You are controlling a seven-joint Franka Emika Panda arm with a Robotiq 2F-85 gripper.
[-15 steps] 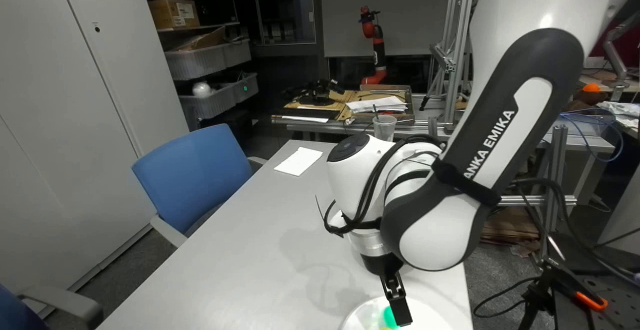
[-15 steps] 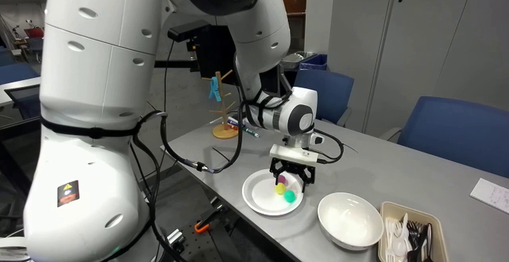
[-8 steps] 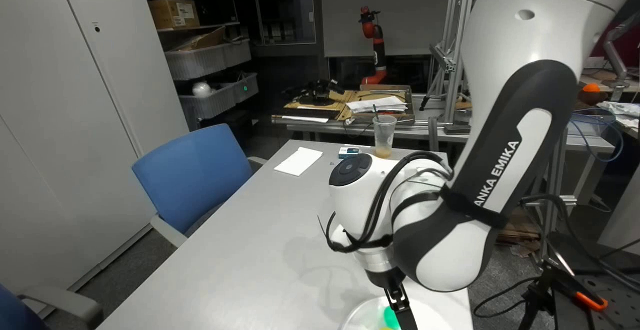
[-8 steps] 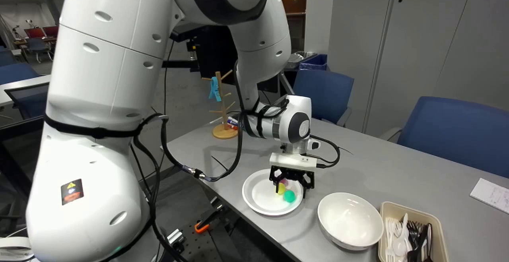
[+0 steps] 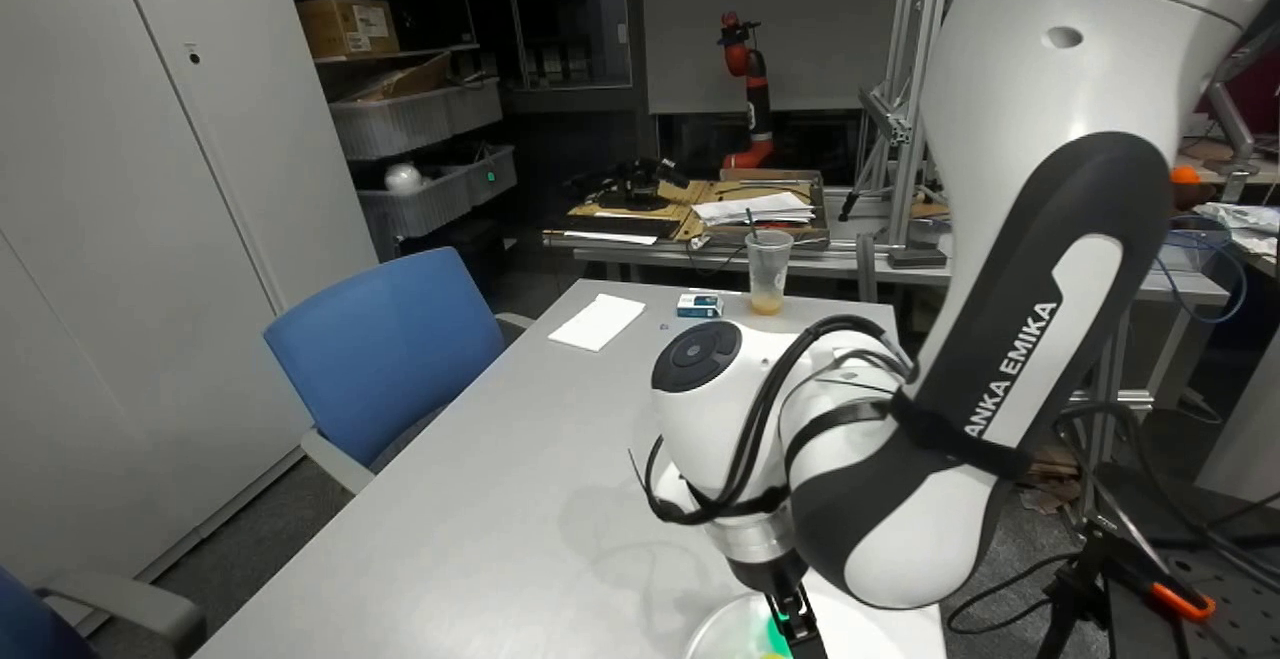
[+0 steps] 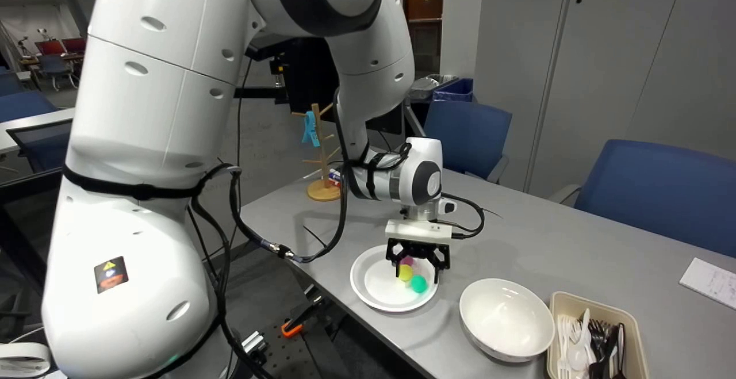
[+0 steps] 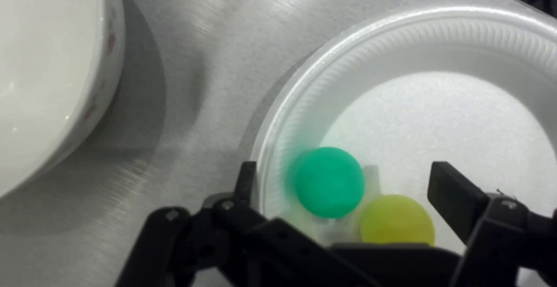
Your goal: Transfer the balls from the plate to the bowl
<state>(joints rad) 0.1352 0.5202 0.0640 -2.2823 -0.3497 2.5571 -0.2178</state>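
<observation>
My gripper [image 6: 417, 276] is positioned over the plate [image 6: 374, 282], fingers [image 7: 454, 199] spread wide. In the wrist view, the green ball [image 7: 329, 182] and the yellow ball [image 7: 397, 219] show between the fingers. Both balls rest on the plate; the pink ball [image 6: 407, 260] rests there beside the yellow ball, partly hidden by my gripper. The bowl [image 6: 506, 317] stands upright near the plate.

Glossy bowl [image 6: 506, 320], foam-like ridged plate [image 7: 435, 121], smooth matt balls [image 7: 329, 182], satin-looking table [image 7: 226, 60].
</observation>
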